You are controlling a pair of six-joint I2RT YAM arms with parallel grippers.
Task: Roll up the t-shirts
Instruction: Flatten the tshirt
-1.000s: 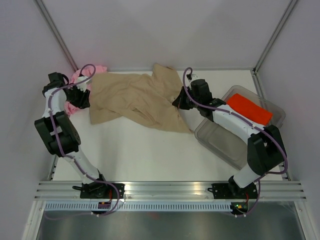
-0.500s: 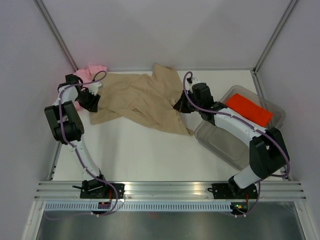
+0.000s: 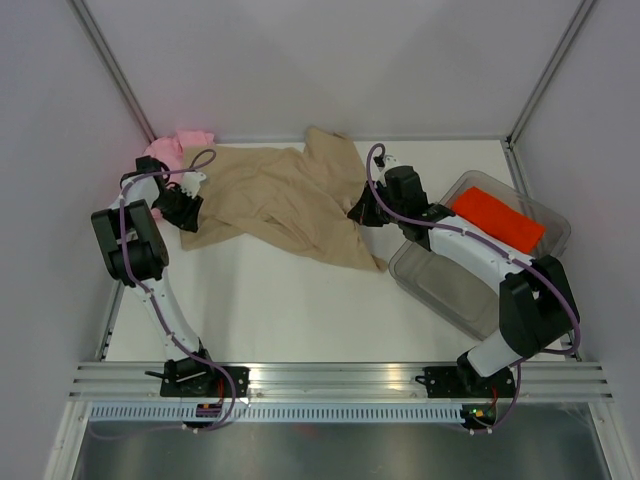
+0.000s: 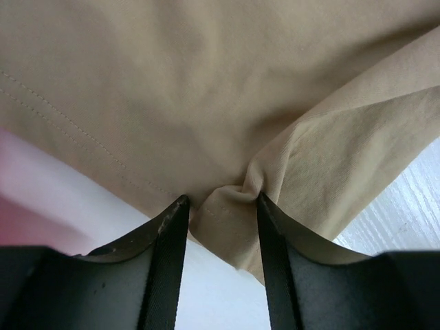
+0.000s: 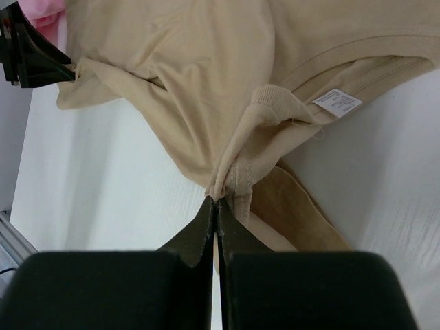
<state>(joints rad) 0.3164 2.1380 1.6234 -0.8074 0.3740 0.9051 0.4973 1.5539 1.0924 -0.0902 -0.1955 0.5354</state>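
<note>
Two grippers are at the tan t-shirt, which lies spread and rumpled on the white table, toward 12 o'clock from its middle. We see the left gripper at the shirt's 9 o'clock edge, its fingers narrowing onto a bunched fold of hem that fills the gap between them. The right gripper, at the shirt's 3 o'clock edge, is pressed tight on a gathered seam. We find the pink t-shirt crumpled in the 10 o'clock corner, and the red t-shirt inside the clear tub at 3 o'clock.
</note>
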